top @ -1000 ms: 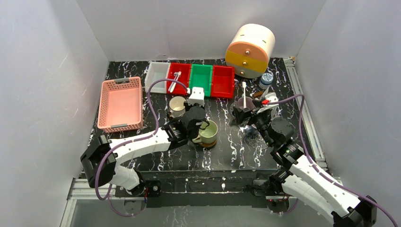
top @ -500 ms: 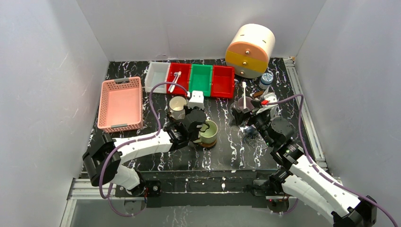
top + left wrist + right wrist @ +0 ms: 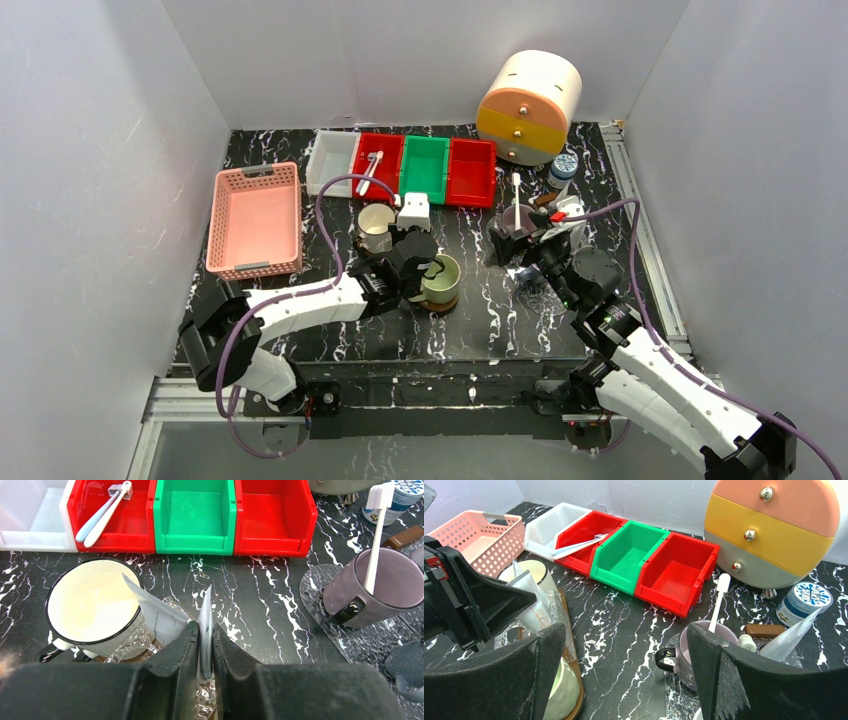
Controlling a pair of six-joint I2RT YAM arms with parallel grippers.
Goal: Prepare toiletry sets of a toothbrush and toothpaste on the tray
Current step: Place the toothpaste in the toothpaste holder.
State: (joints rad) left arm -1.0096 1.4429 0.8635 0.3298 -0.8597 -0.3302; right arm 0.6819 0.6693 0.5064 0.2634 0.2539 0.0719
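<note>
Barely begun, I judge: one red bin (image 3: 110,542) holds two toothbrushes (image 3: 102,510), while the green bin (image 3: 195,542) is bare. My left gripper (image 3: 206,645), low beside the cup (image 3: 92,602), pinches a thin tube (image 3: 205,612) (seen edge-on). My right gripper (image 3: 621,645) gapes by the mug (image 3: 684,642).

Beside one pink basket (image 3: 255,215), four bins (image 3: 424,170) are sitting, three mugs (image 3: 376,224) are standing, three toothbrushes (image 3: 374,540) are showing.
</note>
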